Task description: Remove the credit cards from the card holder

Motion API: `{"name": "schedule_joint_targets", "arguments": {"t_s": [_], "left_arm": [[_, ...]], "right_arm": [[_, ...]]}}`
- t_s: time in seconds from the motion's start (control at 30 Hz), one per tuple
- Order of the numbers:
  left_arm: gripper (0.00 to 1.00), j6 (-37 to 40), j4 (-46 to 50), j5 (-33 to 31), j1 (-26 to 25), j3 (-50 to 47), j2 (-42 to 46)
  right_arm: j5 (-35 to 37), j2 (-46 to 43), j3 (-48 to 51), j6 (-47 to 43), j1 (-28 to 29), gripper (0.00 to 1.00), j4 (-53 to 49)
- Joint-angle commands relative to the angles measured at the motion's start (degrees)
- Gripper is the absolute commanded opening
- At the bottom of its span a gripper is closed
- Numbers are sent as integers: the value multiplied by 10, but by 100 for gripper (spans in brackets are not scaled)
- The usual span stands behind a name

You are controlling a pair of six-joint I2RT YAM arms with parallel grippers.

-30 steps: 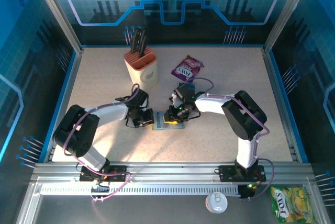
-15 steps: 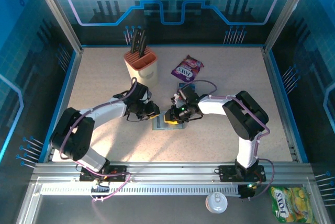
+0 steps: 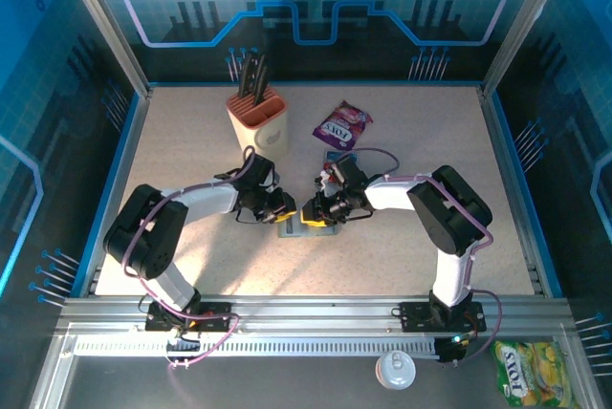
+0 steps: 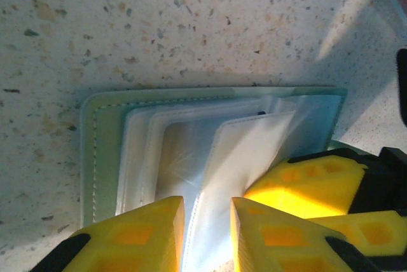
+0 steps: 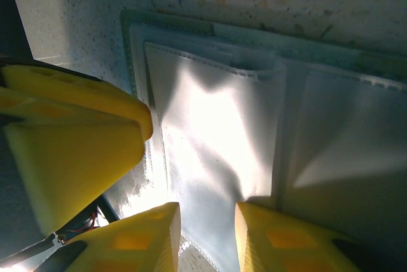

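Block (image 3: 258, 127) stands upright at the back left of the worktop (image 3: 172, 161), with dark-handled knives (image 3: 253, 73) stuck in its top. Left pincer (image 3: 283, 206) is down at the holder's left edge. From the left wrist its yellow fingers (image 4: 137, 234) are a little apart, a clear flap lying in the gap, nothing clamped. Holder (image 3: 292, 229) lies flat and open mid-worktop, between the two pincers. Inside it are stacked clear sleeves (image 4: 191, 151); cannot tell if any holds a card. Right pincer (image 3: 308, 214) is on the holder's right half, close beside the left one. Its jaws are also slightly apart over a sleeve, not closed on it. A small blue flat piece, likely a card (image 3: 337, 155), lies on the worktop behind the right wrist, half hidden. Purple packet (image 3: 341, 125) lies further back, right of the block.
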State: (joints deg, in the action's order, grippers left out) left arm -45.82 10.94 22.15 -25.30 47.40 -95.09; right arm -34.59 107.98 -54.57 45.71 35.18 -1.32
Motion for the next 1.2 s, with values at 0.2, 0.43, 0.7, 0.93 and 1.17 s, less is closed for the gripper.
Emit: {"name": "schedule_joint_targets", "arguments": {"t_s": [0.2, 0.43, 0.7, 0.93, 1.17], "left_arm": [[24, -19, -30, 37, -3, -11, -22], [20, -36, -55, 49, -4, -26, -7], [23, -40, -47, 67, -8, -35, 15], [23, -42, -31, 64, -15, -20, 26], [23, -34, 1, 52, -33, 19, 22]], "right_arm": [[17, -2, 22, 12, -8, 30, -8], [17, -9, 27, 17, -8, 30, -1], [19, -42, 24, 26, -6, 30, -1], [41, -98, 24, 18, -14, 30, -31], [52, -149, 35, 2, -40, 31, -58]]}}
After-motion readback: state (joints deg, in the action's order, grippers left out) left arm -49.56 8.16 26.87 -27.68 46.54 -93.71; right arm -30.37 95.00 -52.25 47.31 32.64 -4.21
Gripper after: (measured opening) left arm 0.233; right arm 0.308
